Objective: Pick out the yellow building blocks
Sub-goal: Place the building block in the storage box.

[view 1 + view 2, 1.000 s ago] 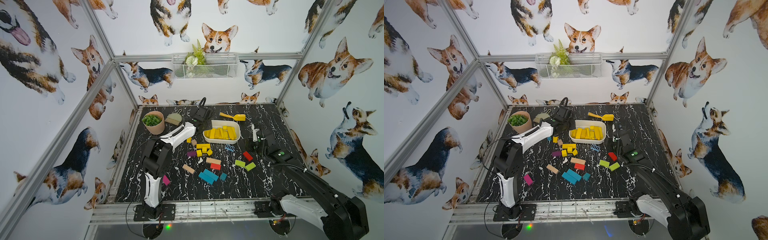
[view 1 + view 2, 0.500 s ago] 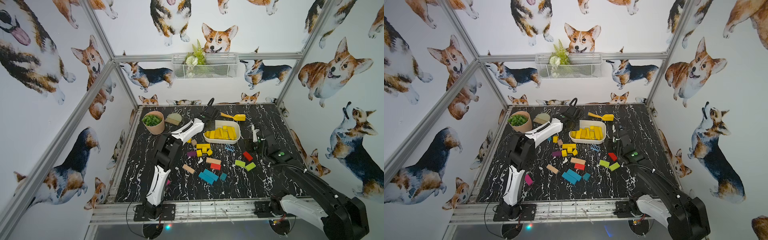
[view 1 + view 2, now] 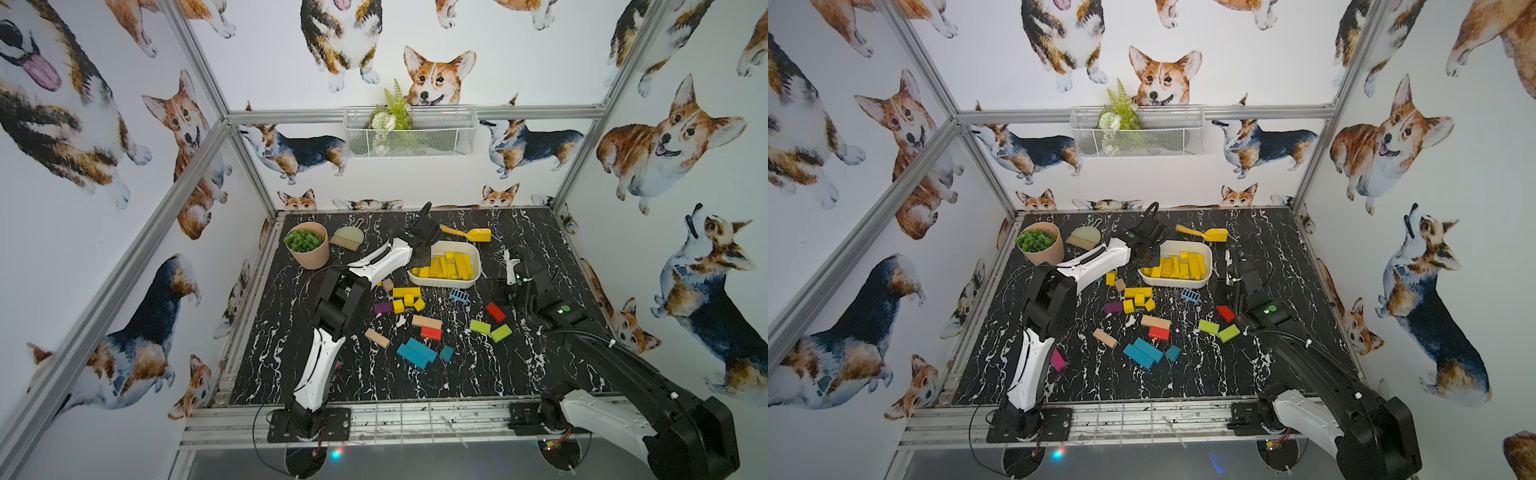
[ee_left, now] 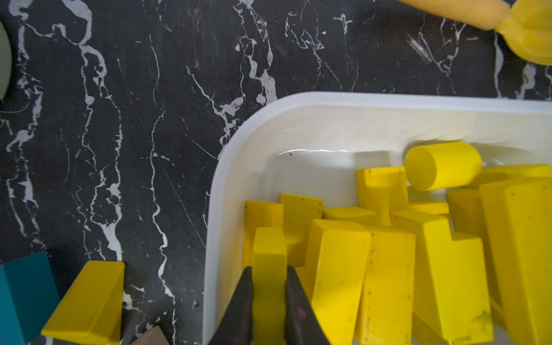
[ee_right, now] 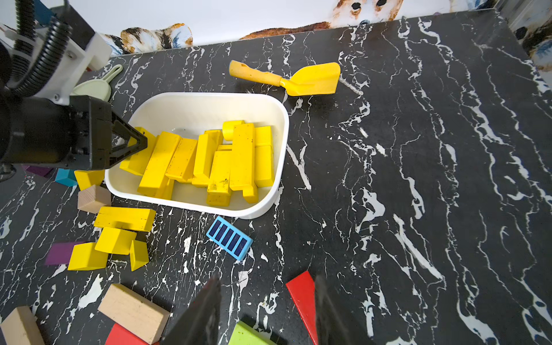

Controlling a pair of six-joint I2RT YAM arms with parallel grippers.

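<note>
Held block [image 4: 268, 257]: yellow bar, over the corner of the tub [image 4: 227, 167], above the yellow blocks [image 5: 209, 158] heaped inside.
Left claw [image 4: 268, 273]: closed narrowly on the held block, both fingers [image 4: 242, 304] touching its sides; no release evident.
Key relation: the bar's long axis runs straight out ahead of the claw, with the tub directly beneath.
Loose blocks [image 5: 124, 218]: yellow cluster just beside the tub's long side; left arm judged nearer.
Right claw [image 5: 267, 282]: part open, empty, well apart from the tub.
View note: the top views hide the grip behind the claw; the left wrist view shows it.
</note>
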